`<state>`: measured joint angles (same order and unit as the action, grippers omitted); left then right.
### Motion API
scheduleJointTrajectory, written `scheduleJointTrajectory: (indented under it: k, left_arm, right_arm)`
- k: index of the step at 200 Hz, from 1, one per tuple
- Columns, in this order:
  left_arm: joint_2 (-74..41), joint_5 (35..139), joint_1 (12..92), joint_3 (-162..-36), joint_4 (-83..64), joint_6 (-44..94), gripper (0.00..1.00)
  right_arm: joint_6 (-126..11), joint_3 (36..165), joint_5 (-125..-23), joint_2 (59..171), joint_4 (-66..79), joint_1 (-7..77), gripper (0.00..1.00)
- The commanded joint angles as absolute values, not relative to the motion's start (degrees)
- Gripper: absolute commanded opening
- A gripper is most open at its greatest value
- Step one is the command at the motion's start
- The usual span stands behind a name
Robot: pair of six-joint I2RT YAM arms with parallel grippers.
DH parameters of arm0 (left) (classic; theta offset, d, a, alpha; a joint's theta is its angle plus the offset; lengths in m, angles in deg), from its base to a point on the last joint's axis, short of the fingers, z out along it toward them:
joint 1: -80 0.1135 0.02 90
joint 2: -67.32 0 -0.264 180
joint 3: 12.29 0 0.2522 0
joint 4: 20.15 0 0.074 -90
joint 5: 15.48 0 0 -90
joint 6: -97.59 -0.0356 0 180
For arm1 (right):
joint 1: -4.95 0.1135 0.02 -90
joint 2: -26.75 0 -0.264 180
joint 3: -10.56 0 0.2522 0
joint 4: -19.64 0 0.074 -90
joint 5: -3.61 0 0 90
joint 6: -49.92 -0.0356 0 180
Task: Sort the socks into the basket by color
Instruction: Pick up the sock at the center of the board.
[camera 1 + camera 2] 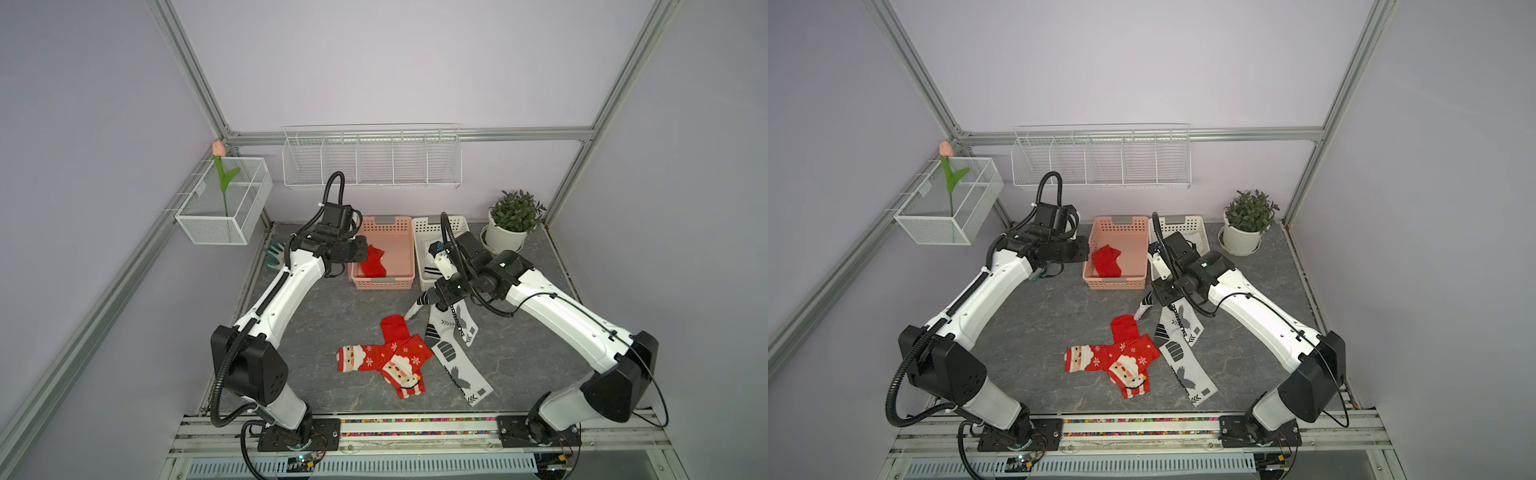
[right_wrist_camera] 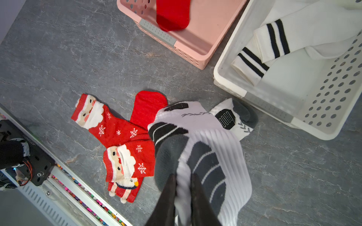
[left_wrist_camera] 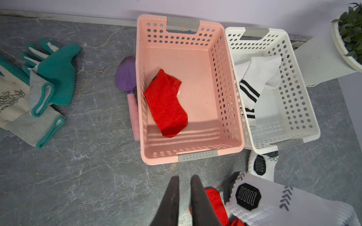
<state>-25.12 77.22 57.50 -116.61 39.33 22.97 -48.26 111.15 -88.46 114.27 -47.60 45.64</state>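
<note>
The left gripper (image 3: 184,182), jaws nearly closed and empty, hovers before the pink basket (image 1: 405,282) at the tabletop's back edge, where a plain red sock (image 1: 372,262) lies lengthwise, front to back. Mid-table, two Santa socks (image 1: 388,361) cross. The right gripper (image 2: 183,181) pinches a white printed sock (image 2: 205,156) hanging above the table beside the white basket (image 1: 424,282).

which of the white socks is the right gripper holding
The white sock with grey bars, pinched in the right gripper. The long printed white sock lies flat on the table, and the black-striped ones sit in the white basket.
</note>
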Motion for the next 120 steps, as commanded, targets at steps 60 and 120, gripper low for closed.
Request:
scheduleJointTrajectory:
  k: [60,120]
  left_arm:
    - [-24.1,77.7,57.8,-115.8,39.3,22.9,0.17]
    - [-24.2,78.0,57.8,-115.7,39.2,22.9,0.17]
  right_arm:
    - [-44.8,116.3,-88.4,115.4,-50.6,42.8,0.17]
    - [-41.7,128.1,-88.2,119.7,-54.4,38.7,0.17]
